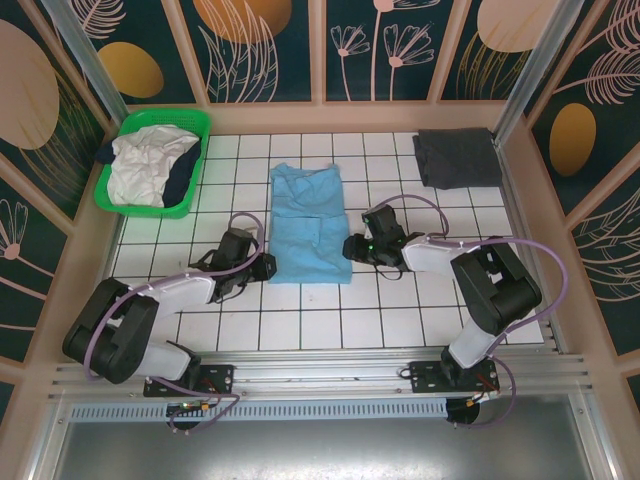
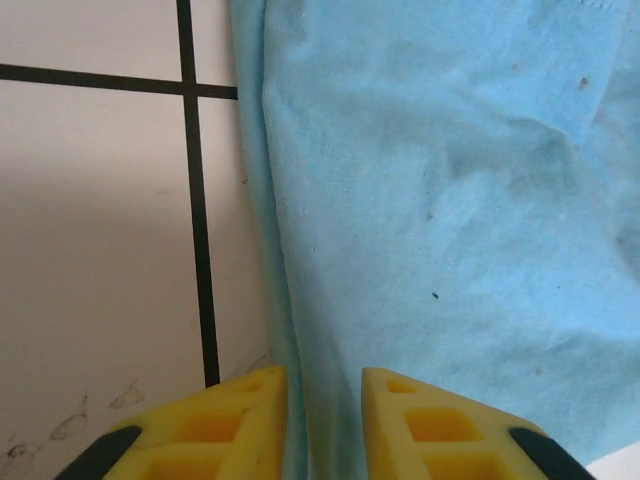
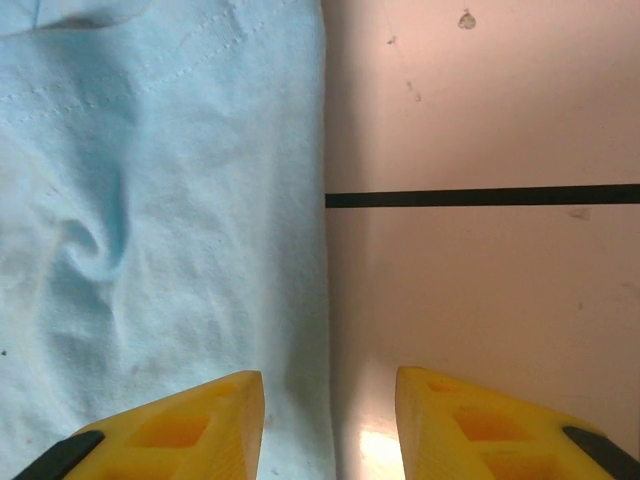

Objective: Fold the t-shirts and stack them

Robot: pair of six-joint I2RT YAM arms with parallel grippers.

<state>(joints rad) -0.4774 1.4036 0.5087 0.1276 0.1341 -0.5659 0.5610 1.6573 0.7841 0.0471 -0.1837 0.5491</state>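
Observation:
A light blue t-shirt (image 1: 308, 225) lies folded into a long strip on the white tiles mid-table. My left gripper (image 1: 268, 266) sits low at its near left edge. In the left wrist view that gripper (image 2: 322, 375) is open a little, and the shirt's (image 2: 430, 200) left edge runs between its yellow fingers. My right gripper (image 1: 350, 247) is at the shirt's right edge. Seen from the right wrist, it (image 3: 328, 375) is open, straddling the shirt's (image 3: 160, 200) hem with one finger over cloth and one over tile. A dark grey t-shirt (image 1: 458, 157) lies folded at the back right.
A green basket (image 1: 200, 122) at the back left holds white (image 1: 145, 165) and navy (image 1: 180, 180) t-shirts. Frame posts and patterned walls close in the table on three sides. Bare tiles stretch along the near part of the table.

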